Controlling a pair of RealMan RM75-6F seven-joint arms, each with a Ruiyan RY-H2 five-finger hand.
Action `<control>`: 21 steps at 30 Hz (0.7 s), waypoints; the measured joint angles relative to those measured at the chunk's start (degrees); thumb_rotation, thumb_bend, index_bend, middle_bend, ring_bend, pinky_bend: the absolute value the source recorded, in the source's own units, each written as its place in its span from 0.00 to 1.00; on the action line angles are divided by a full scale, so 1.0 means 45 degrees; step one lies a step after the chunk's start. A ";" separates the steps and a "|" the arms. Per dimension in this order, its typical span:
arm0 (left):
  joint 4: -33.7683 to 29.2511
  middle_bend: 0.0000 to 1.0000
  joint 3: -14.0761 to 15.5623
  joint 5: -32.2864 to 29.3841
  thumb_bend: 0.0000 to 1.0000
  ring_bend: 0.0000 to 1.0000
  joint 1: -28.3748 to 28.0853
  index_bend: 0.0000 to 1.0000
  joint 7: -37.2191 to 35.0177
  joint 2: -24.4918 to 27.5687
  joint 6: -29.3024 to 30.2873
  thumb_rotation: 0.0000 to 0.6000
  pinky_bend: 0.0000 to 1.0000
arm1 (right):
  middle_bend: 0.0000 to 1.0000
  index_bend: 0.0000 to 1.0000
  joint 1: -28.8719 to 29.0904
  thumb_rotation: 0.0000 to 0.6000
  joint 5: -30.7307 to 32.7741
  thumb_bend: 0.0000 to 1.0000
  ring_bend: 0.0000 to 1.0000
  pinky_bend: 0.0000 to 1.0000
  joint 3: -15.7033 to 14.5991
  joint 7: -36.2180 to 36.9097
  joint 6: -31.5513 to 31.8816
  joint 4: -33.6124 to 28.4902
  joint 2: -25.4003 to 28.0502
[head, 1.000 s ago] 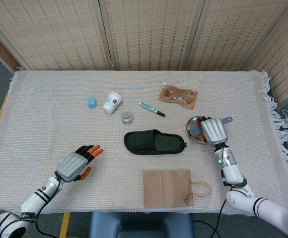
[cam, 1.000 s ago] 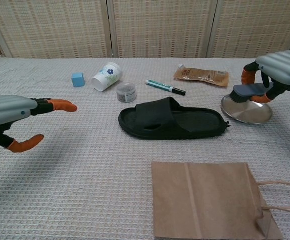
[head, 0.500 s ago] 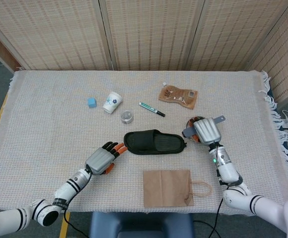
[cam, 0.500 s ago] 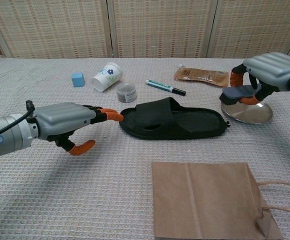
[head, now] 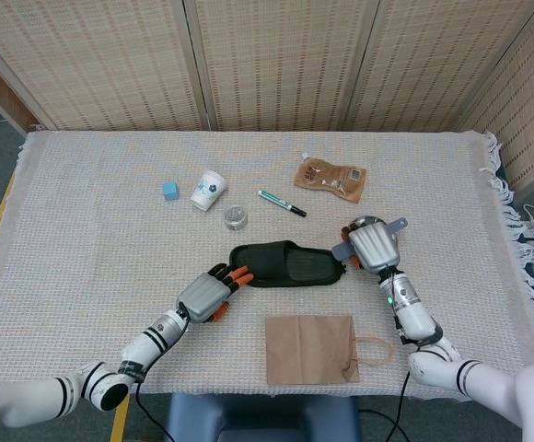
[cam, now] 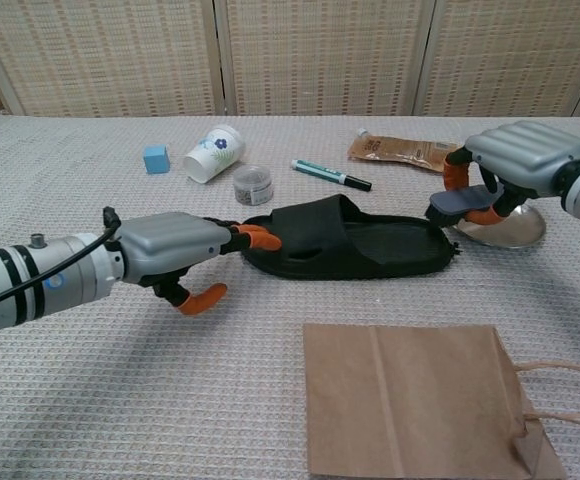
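A black slipper [head: 290,264] [cam: 350,245] lies in the middle of the table. My left hand [head: 210,296] [cam: 175,250] reaches it from the left; its orange fingertips [cam: 260,237] rest on the slipper's left end, with the thumb apart below and nothing held. My right hand [head: 373,247] [cam: 520,160] grips a small dark brush [cam: 455,205] just off the slipper's right end. The brush's grey handle [head: 396,223] sticks out behind the hand. A round metal dish [cam: 500,228] sits under and behind that hand, mostly hidden in the head view.
A brown paper bag [head: 313,348] [cam: 410,400] lies flat at the front. Behind the slipper are a blue cube [head: 169,190], a tipped paper cup [head: 209,191], a small round tin [head: 236,217], a pen [head: 282,203] and a brown pouch [head: 330,178].
My left hand has travelled right across the table and its fingertips now touch the slipper. My right hand has carried the brush left, off the dish, towards the slipper's right end.
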 measured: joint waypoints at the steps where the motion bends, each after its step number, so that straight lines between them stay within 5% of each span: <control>1: 0.0078 0.00 -0.0006 -0.0022 0.63 0.00 -0.0067 0.00 -0.0049 -0.0076 -0.0029 1.00 0.08 | 0.61 0.84 0.0029 1.00 -0.0019 0.39 0.52 0.71 -0.0006 -0.0028 -0.0008 0.0000 -0.0022; 21: 0.0234 0.00 0.0250 -0.0015 0.63 0.00 -0.0403 0.00 -0.0545 -0.0135 0.0260 1.00 0.08 | 0.61 0.83 0.0781 1.00 -0.0101 0.39 0.52 0.72 -0.0085 -0.1652 -0.0458 -0.1163 -0.0102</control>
